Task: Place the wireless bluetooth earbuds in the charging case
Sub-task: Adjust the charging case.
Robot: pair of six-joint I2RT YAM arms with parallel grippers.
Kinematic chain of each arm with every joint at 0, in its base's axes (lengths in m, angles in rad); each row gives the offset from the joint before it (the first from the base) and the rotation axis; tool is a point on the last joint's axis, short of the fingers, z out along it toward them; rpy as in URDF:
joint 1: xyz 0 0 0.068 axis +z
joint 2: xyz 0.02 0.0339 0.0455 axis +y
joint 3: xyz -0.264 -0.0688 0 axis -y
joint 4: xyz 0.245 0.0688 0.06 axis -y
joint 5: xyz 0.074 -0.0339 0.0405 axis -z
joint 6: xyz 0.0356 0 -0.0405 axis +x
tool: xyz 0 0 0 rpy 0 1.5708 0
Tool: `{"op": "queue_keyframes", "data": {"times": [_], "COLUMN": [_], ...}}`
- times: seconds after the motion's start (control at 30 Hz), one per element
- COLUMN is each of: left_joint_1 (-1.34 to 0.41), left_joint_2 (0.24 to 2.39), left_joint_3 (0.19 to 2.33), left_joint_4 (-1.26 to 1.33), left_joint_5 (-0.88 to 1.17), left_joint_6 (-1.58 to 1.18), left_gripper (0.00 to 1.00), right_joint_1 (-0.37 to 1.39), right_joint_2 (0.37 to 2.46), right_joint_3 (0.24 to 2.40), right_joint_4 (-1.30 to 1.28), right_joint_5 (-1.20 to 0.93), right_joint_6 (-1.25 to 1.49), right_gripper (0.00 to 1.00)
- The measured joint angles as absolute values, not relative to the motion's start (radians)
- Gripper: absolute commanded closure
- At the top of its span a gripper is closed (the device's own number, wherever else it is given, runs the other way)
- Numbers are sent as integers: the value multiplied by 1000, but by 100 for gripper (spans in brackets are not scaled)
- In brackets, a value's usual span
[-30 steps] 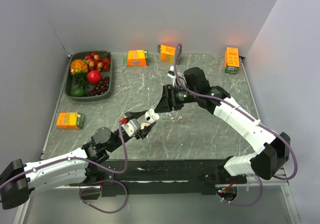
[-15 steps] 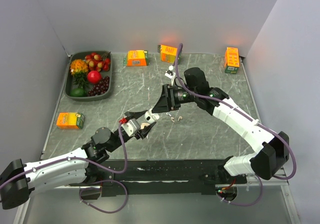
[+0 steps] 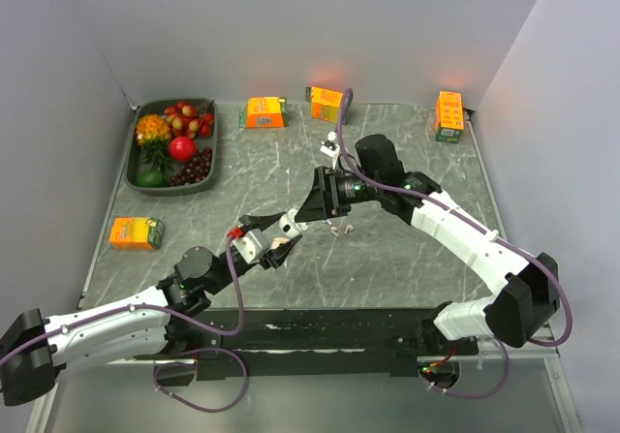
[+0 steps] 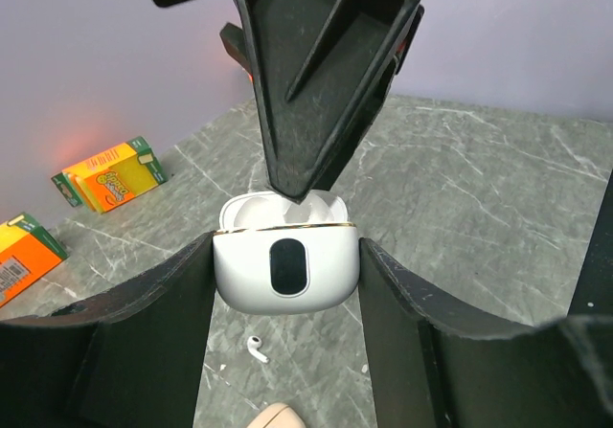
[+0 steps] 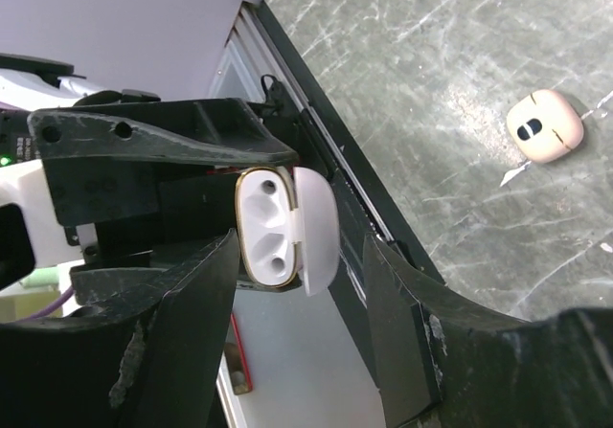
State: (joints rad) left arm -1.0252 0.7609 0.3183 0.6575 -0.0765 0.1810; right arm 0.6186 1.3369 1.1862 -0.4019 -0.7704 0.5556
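Right gripper [image 3: 300, 216] edged nearer charging case [image 4: 285, 273]; earbuds [image 4: 256, 349] below.

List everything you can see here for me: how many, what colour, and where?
table: one, grey marbled, under everything
tray: one, dark, far left corner
fruit: a heap, red, orange, green and dark, in the tray
cartons: four, orange, three along the far edge, one near the left edge
beige piece: one, beige with a dark hole, on the table
earbuds: three in view, one white, two beige, on the table below the case
case: one, white, lid open, in the left hand
arms: two, white and black, near edge
left hand: black, shut on the case
right hand: black, open, at the case
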Motion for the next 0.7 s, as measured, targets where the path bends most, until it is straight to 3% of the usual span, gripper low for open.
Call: {"op": "queue_keyframes", "data": {"times": [0.4,0.7], "left_joint_1": [-1025,-1025], "left_joint_2": [760,748], "left_joint_3": [318,318], "left_joint_4": [675,691], "left_joint_5": [-76,-76], "left_joint_6": [166,154], "left_gripper": [99,99], "right_joint_1": [614,611], "right_joint_2": [1337,1339], "right_joint_3": [1158,1140], "right_joint_4": [-354,-310], "right_joint_5": [-807,-828], "right_joint_6": [583,608], "right_gripper": [52,86]}}
